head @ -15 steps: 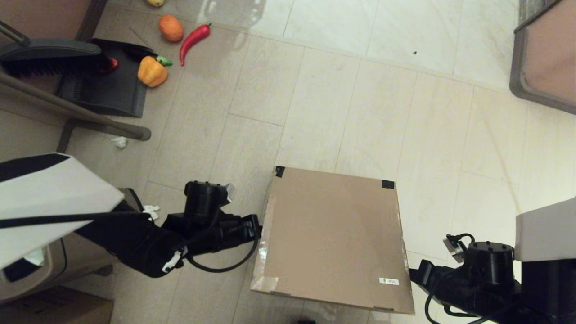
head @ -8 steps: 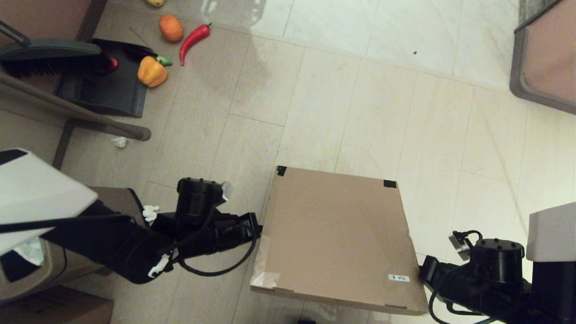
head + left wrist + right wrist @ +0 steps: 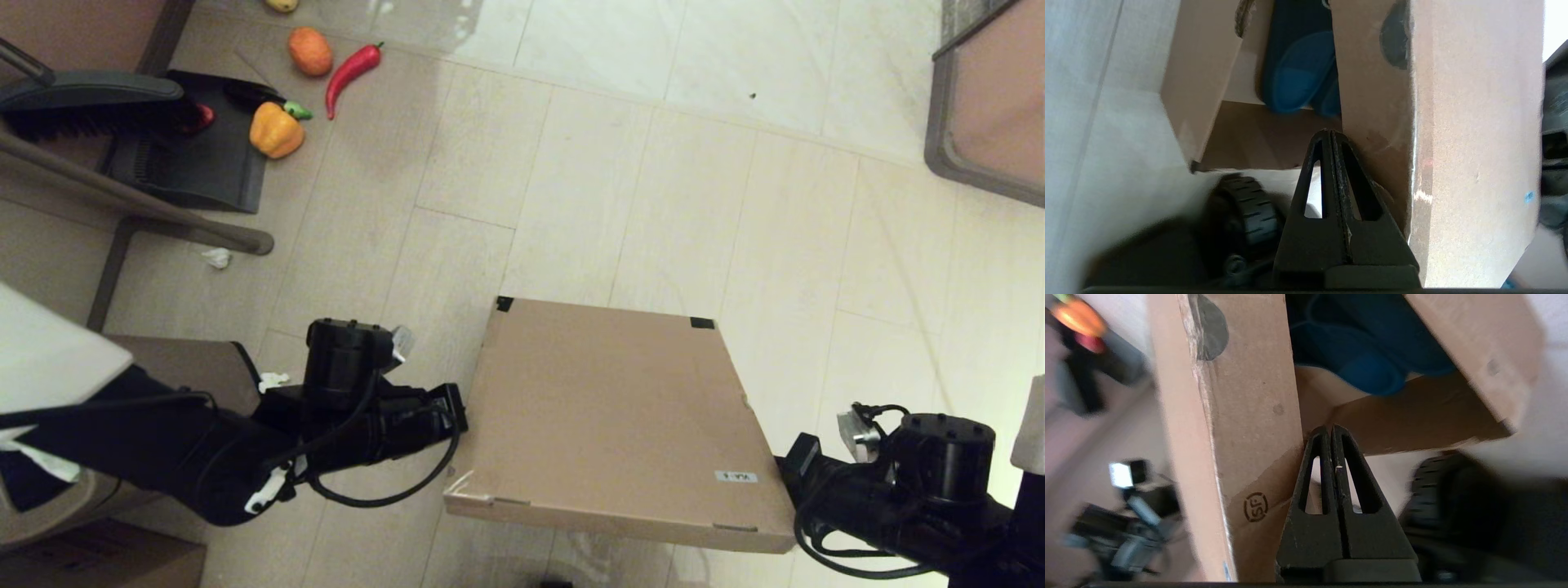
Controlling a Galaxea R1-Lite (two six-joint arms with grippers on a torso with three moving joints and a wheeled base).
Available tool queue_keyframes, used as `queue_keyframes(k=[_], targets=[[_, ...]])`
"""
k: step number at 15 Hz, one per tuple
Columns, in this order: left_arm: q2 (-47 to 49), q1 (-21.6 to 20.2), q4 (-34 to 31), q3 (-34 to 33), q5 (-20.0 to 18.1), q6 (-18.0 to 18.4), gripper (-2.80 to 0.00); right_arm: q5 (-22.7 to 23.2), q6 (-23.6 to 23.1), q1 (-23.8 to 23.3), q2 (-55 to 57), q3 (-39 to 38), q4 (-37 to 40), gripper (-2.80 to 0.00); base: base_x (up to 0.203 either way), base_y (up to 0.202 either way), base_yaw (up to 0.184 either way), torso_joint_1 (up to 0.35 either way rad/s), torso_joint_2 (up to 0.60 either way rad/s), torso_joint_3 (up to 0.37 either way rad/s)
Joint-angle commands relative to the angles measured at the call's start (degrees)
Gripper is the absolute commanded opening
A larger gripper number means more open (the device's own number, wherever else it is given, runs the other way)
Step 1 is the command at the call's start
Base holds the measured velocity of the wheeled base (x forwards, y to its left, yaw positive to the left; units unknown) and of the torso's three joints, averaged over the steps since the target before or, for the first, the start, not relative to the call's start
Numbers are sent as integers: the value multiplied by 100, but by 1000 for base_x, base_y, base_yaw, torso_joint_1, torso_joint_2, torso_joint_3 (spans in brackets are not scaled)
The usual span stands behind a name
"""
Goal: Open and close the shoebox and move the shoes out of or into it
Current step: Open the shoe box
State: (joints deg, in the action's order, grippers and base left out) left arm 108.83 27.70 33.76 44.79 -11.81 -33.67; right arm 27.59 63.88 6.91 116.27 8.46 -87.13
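- The shoebox sits on the tiled floor in front of the robot, between its two arms; its flap lid is raised at the near edge, with black tape at its two far corners and a small white label near its near right corner.
- The left gripper is at the lid's left edge, near the near corner. Its fingers are pressed flat together with nothing between them, and their tip is against the underside of the raised lid.
- The right gripper is at the lid's right edge, close to the label corner. Its fingers are likewise pressed together and empty, the tip tucked under the lid where it meets the box wall.
- The shoes lie inside the shoebox: both wrist views show dark blue sandals on the box floor through the gap under the lid.
- A round "SF" stamp shows on the lid's flap in the right wrist view.
- At the far left of the floor lie a dark dustpan with a yellow bell pepper on its edge, a red chilli and an orange fruit beyond it.
- A brown bin stands on the floor behind the left arm.
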Motion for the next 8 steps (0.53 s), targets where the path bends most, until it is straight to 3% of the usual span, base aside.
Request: queue_keyframes(k=[1,6,8], targets=[[-117,-5,26,-7,2,-198,-280,19,213,3,-247,-28,-54,-280,0,0,0,0,0,0],[-292,-141,26,-5,47,-298,-280,262,931,3,-730,-117,-54,-280,0,0,0,0,0,0],[-363,-230,17,-14,71,-306,-280,265,963,-14,-838,-126,-54,-280,0,0,0,0,0,0]])
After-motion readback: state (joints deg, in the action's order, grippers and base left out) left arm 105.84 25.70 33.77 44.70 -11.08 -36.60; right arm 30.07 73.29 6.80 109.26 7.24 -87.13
